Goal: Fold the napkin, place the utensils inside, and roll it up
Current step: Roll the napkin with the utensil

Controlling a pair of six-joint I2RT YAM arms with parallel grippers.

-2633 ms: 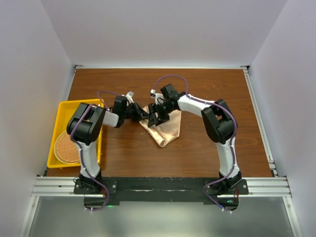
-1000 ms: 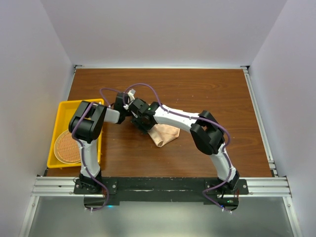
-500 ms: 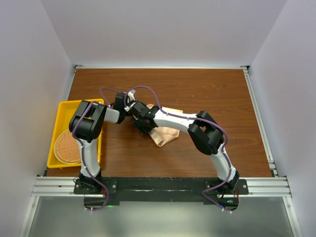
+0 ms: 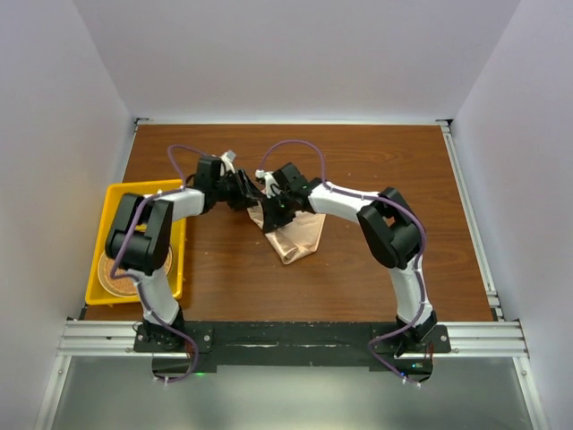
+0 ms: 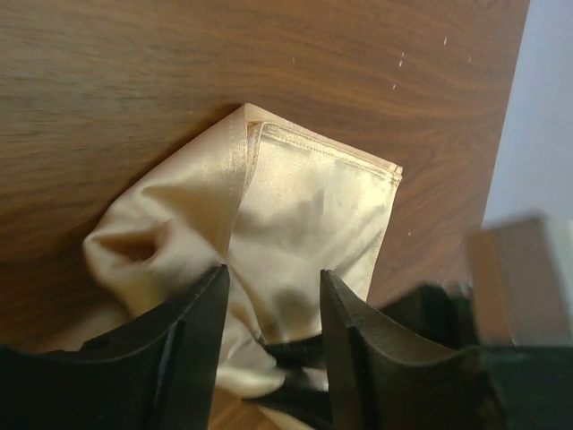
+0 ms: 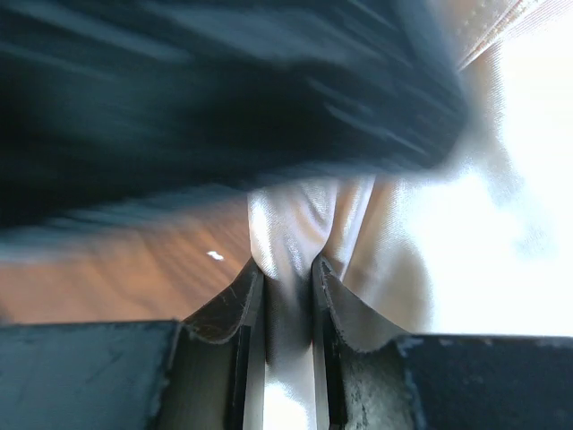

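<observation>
The napkin point(image 4: 297, 236) is a peach-orange cloth lying bunched and partly folded on the wooden table; it also shows in the left wrist view point(image 5: 309, 202). My right gripper point(image 4: 272, 211) is at the cloth's upper left corner. In the right wrist view it point(image 6: 286, 265) is shut on a pinched fold of the napkin point(image 6: 412, 260). My left gripper point(image 4: 243, 192) hovers just left of that corner, and its open jaws point(image 5: 273, 279) hold nothing, with the cloth beyond them. The utensils are out of view.
A yellow tray point(image 4: 107, 204) sits at the table's left edge with a round wicker mat point(image 4: 119, 270) inside. Both arms crowd together over the cloth's upper left corner. White walls enclose the table.
My left gripper has opened, let go of the napkin and drawn back a little. My right gripper has closed on a fold of the cloth and shifted right.
</observation>
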